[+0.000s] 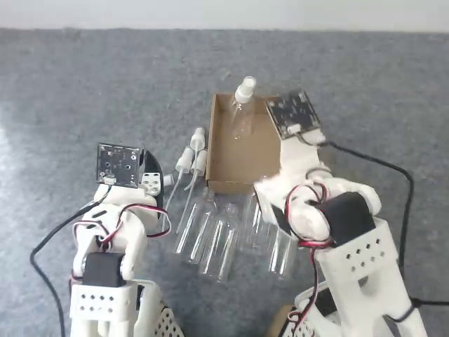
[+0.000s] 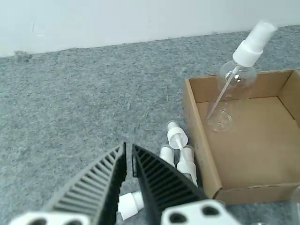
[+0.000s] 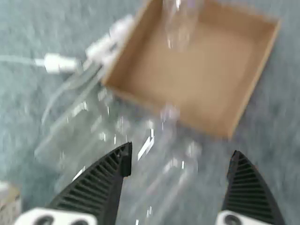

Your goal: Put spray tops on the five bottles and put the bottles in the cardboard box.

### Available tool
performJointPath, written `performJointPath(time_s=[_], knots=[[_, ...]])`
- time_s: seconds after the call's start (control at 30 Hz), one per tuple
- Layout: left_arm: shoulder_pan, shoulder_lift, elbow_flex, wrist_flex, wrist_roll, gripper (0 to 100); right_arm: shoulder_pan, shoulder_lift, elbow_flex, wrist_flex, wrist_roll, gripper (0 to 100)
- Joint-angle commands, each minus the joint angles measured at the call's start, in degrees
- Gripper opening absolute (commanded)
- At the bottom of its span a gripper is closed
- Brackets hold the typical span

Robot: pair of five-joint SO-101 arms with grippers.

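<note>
Since one capped bottle (image 1: pixel 243 112) rests in the cardboard box (image 1: pixel 213 140), four are left to do. The left gripper (image 2: pixel 129 151), jaws nearly together and empty, sits just beside the loose spray tops (image 1: pixel 193 158) along the box's left wall. Four uncapped bottles (image 1: pixel 210 235) lie crowded against the box's near wall. The right gripper (image 3: pixel 180 152) hangs wide open above them. Bare carpet (image 1: pixel 84 91) gives room leftward, but the space between the arms looks tight.

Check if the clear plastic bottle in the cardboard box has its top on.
On: a white spray top caps the clear plastic bottle.
</note>
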Motion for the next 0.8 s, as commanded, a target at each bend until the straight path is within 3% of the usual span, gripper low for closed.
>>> performJointPath(time_s=[0.0, 0.13, 0.4, 0.77], knots=[[-0.26, 0.35, -0.92, -3.25, 0.7, 1, 0.13, -1.71, 2.73, 3.21, -1.49, 28.8], [-0.44, 0.35, -0.75, -3.69, 0.62, 1, 0.13, -1.71, 13.71, -1.1, -1.67, 28.8], [-0.44, 0.35, -0.75, -3.78, 0.62, 1, 8.4, -1.71, 25.67, -10.68, -1.76, 28.8], [-0.44, 0.35, -0.75, -3.87, 0.62, 1, 4.44, 1.63, 31.38, -19.38, -5.27, 28.8]])
